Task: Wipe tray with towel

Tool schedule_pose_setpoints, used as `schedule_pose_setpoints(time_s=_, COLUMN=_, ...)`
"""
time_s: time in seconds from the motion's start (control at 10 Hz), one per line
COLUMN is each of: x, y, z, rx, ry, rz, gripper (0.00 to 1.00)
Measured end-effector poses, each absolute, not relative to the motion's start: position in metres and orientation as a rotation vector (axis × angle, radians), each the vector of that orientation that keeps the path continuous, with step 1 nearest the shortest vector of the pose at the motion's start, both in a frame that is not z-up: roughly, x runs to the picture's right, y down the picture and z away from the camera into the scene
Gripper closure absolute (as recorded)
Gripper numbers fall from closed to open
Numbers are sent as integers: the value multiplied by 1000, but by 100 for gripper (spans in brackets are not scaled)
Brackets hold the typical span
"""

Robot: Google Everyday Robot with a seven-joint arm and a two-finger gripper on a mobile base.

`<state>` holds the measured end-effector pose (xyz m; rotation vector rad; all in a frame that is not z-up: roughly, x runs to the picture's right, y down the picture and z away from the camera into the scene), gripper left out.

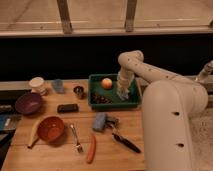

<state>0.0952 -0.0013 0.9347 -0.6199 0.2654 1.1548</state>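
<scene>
A green tray (131, 101) stands at the back right of the wooden table. In it lie an orange ball (106, 83) and a dark heap (100, 98) at its front left. My gripper (122, 93) reaches down into the right part of the tray, close to its floor, right of the ball. A pale bluish patch that looks like the towel (121, 95) shows at the gripper's tip against the tray floor. I cannot tell where the gripper ends and the cloth begins.
In front of the tray lie a blue-grey block (100, 121), a black-handled tool (125, 142), a fork (76, 138) and a carrot (91, 148). To the left are an orange bowl (49, 128), a banana (33, 134), a purple bowl (28, 102), a black bar (67, 107) and cups (36, 85).
</scene>
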Motion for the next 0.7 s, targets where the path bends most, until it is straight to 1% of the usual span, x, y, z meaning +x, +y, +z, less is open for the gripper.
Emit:
schedule_pose_setpoints(time_s=0.3, x=51, y=-13, z=934, rx=-646, ry=190, rz=1046, gripper=98)
schedule_pose_setpoints(time_s=0.5, x=36, y=-10, z=918, rx=-652, ry=153, rz=1001, gripper=98)
schedule_pose_setpoints(time_s=0.7, x=39, y=2, z=900, rx=-640, ry=167, rz=1001, gripper=98)
